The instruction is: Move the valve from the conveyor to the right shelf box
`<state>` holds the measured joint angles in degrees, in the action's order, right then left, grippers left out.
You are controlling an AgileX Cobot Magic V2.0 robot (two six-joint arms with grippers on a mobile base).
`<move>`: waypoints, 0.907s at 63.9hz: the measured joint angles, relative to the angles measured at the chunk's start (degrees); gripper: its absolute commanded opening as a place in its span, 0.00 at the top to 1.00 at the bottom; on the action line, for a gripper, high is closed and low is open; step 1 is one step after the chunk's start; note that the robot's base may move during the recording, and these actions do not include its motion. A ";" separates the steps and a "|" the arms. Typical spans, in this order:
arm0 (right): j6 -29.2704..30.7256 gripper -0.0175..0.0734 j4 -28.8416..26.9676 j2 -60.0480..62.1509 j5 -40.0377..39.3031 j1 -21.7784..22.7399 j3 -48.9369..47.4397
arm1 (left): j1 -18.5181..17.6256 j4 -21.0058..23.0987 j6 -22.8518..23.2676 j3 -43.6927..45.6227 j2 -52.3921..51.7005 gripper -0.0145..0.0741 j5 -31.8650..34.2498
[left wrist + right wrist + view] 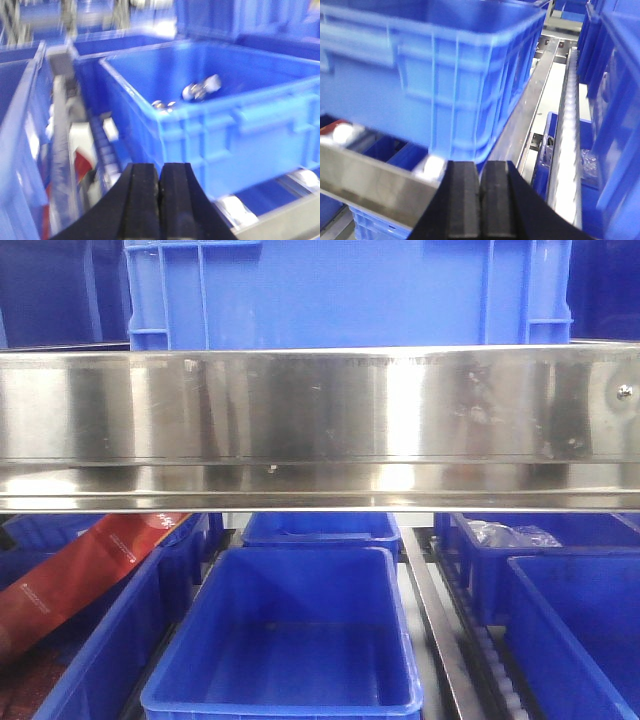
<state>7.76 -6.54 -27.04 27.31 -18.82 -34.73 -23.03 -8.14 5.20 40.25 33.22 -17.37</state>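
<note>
The conveyor is out of view. In the left wrist view a big blue shelf box point(260, 125) holds shiny metal valve-like parts point(200, 89) near its back wall. My left gripper point(159, 172) is shut and empty, in front of and below that box. In the right wrist view my right gripper point(480, 170) is shut and empty, just below the corner of a ribbed blue box point(445, 75) that sits on the steel shelf rail point(365, 175). Neither gripper shows in the front view.
A broad steel shelf beam point(320, 430) crosses the front view, with a blue box point(350, 290) on top. Below stand an empty blue bin point(290, 640), a bin with a red package point(80, 570) at left and a bin with clear bags point(510, 535) at right. Roller tracks point(567, 125) run between bins.
</note>
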 measured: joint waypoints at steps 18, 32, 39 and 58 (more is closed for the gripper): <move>0.00 0.98 0.00 2.98 -6.69 0.00 10.29 | 0.00 5.17 0.40 -16.62 -3.44 0.96 15.81; 0.00 0.98 0.00 2.98 -8.02 0.00 10.93 | 0.00 5.52 0.40 -18.58 -3.65 0.96 16.83; 0.00 0.98 0.00 2.98 -8.26 0.00 10.93 | 0.00 5.63 0.40 -18.58 -3.65 0.96 16.92; 0.00 0.98 0.00 2.98 -8.38 0.00 10.93 | 0.00 5.63 0.40 -18.58 -3.65 0.96 17.37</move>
<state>7.76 -6.54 -24.06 18.93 -18.82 -23.79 -23.03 -2.51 5.60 21.67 29.57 0.00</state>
